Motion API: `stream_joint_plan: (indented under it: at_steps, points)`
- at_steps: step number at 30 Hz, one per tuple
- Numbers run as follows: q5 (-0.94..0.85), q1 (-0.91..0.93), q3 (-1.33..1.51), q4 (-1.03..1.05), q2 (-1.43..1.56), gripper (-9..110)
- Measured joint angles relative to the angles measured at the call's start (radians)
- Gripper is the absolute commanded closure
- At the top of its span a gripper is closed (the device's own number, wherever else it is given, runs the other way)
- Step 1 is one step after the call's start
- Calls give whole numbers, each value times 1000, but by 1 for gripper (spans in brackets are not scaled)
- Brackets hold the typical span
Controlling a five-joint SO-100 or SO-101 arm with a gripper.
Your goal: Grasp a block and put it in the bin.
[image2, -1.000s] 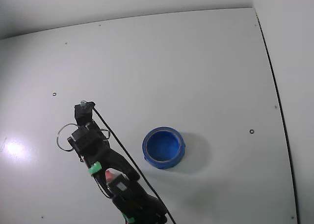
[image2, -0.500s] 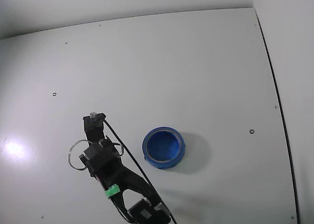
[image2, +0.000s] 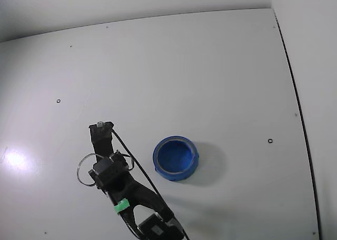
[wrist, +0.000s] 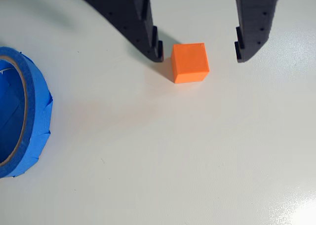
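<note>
Gripper (wrist: 199,57): jaws spread wide, gripping nothing. Block (wrist: 189,62): orange in the wrist view, on the white table (image2: 210,66) between the fingertips, nearer the left one, touching neither. Bin (wrist: 27,116): at the wrist view's left edge, well apart, bare surface between.

Orange block (wrist: 190,62); blue bin (wrist: 22,111) with tan inner rim; black hand (wrist: 198,51); plain white counter (wrist: 173,151).

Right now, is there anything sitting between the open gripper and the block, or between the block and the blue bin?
Nothing visible. In the wrist view the block sits on bare table between the open gripper's fingers, nearer the left one. Only bare table lies between it and the bin at left.
</note>
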Motion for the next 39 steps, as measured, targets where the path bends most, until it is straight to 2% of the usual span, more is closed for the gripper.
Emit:
stream_joint_plan:
  at_steps: [39]
  points:
    - [0,0,80,-15,0,81]
